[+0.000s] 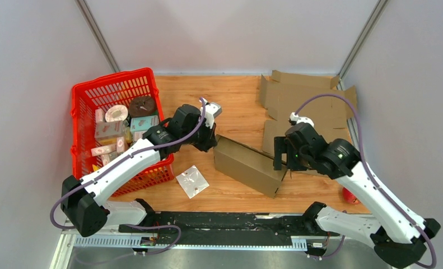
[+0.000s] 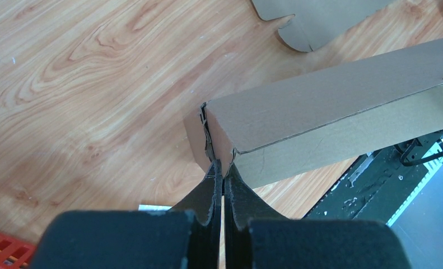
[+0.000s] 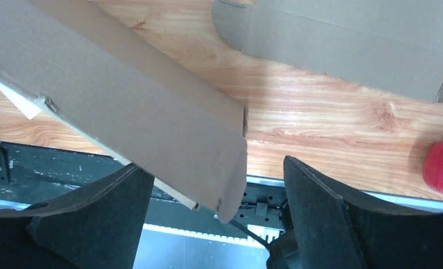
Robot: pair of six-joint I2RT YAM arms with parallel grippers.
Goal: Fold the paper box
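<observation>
The paper box point(image 1: 247, 165) is a long brown cardboard box held slantwise in the air above the wooden table by my left gripper. My left gripper point(image 1: 211, 141) is at its left end. In the left wrist view the gripper point(image 2: 223, 168) is shut, its tips pinching the corner edge of the box point(image 2: 331, 95). My right gripper point(image 1: 282, 159) is at the box's right end. In the right wrist view this gripper point(image 3: 216, 168) is open wide, with the end of the box point(image 3: 124, 89) between its fingers, touching neither.
A red basket point(image 1: 84, 95) with several small packages stands at the left. Flat cardboard sheets point(image 1: 308, 95) lie at the back right. A clear plastic packet point(image 1: 192, 181) lies near the front. A red ball point(image 1: 349, 195) sits by the right arm. A black rail point(image 1: 236, 221) runs along the near edge.
</observation>
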